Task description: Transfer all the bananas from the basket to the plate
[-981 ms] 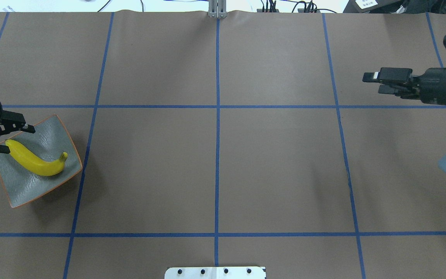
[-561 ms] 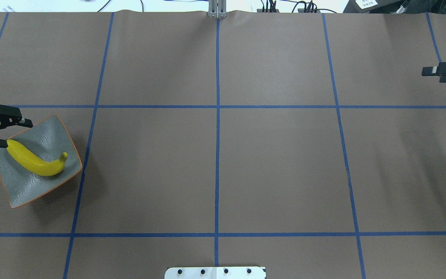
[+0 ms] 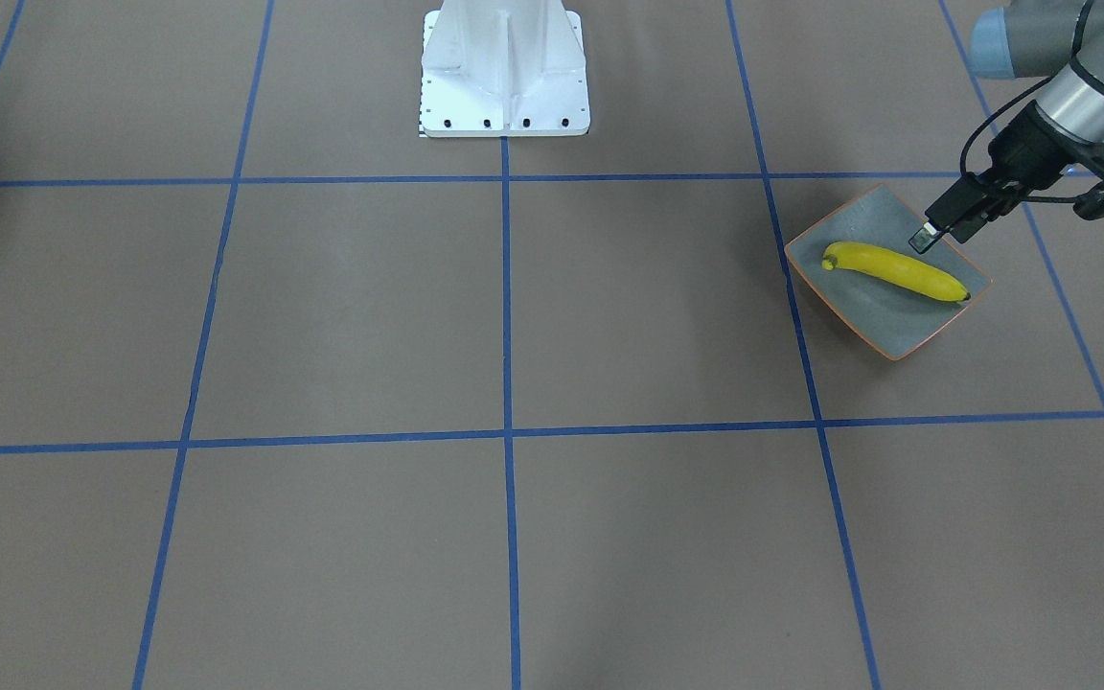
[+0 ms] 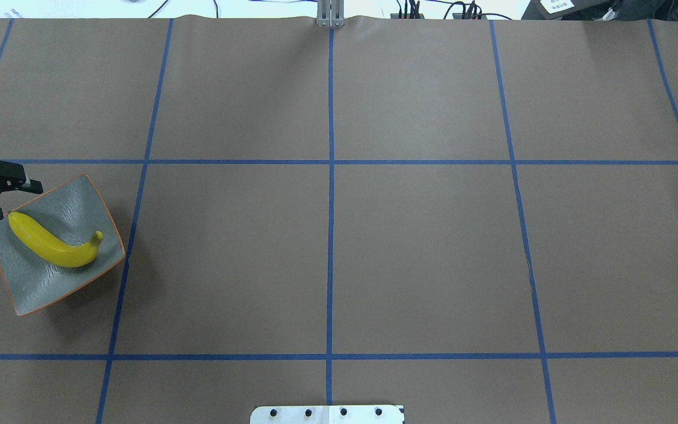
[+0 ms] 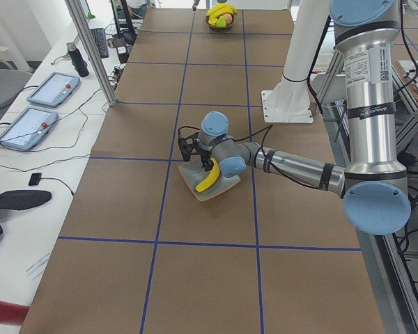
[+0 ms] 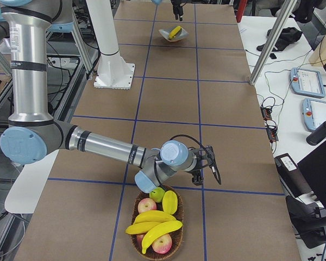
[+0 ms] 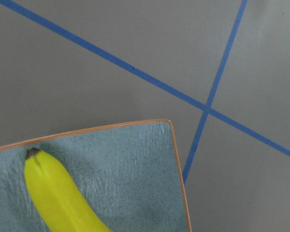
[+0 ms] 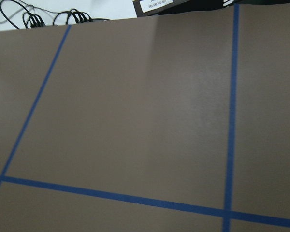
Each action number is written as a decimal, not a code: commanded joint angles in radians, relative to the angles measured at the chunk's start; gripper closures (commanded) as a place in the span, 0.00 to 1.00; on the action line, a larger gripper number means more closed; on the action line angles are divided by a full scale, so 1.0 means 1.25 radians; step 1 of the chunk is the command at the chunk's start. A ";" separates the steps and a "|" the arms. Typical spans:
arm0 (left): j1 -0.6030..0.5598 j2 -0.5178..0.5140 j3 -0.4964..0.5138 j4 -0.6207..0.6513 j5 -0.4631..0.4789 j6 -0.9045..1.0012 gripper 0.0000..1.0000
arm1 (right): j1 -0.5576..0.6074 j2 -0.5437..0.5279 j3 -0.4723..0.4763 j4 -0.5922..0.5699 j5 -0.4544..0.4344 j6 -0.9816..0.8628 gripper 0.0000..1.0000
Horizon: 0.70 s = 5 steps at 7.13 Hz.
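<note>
Left hand [image 4: 19, 202]: fingers spread, holding nothing, poised over one corner of the plate [image 4: 83, 197]. Just past its fingertips, and clear of them, lies the dark-tipped end of a banana [image 4: 50, 245]. This banana rests slantwise across the speckled inside of the plate, with its stalk end pointing away from the hand. The left wrist view shows the same banana end, the orange rim of the plate and, beyond the rim, two crossing tape lines [image 4: 330, 235] on the tabletop [image 4: 421, 253].

Right hand [image 6: 205, 163]: fingers spread. It hangs well above the tabletop, well apart from the plate. Just beside it stands the basket [image 6: 177, 246], which holds the other bananas [image 6: 152, 217] together with apples [image 6: 147, 205]. The right wrist view shows brown tabletop and tape lines, with black cables and a labelled box beyond the table's edge.
</note>
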 commanded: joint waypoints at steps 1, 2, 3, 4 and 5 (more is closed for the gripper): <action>0.001 -0.001 0.002 0.000 -0.001 0.002 0.01 | 0.105 -0.036 -0.007 -0.200 0.002 -0.384 0.00; 0.003 -0.003 0.004 0.000 -0.001 0.002 0.01 | 0.153 -0.041 -0.034 -0.257 0.003 -0.518 0.00; 0.003 -0.009 0.008 0.000 0.000 0.000 0.01 | 0.185 -0.043 -0.054 -0.311 0.011 -0.636 0.00; 0.003 -0.008 0.007 -0.002 0.000 0.000 0.01 | 0.217 -0.039 -0.077 -0.375 0.012 -0.748 0.00; 0.003 -0.009 0.008 -0.002 0.002 0.000 0.01 | 0.234 -0.037 -0.092 -0.444 0.009 -0.850 0.00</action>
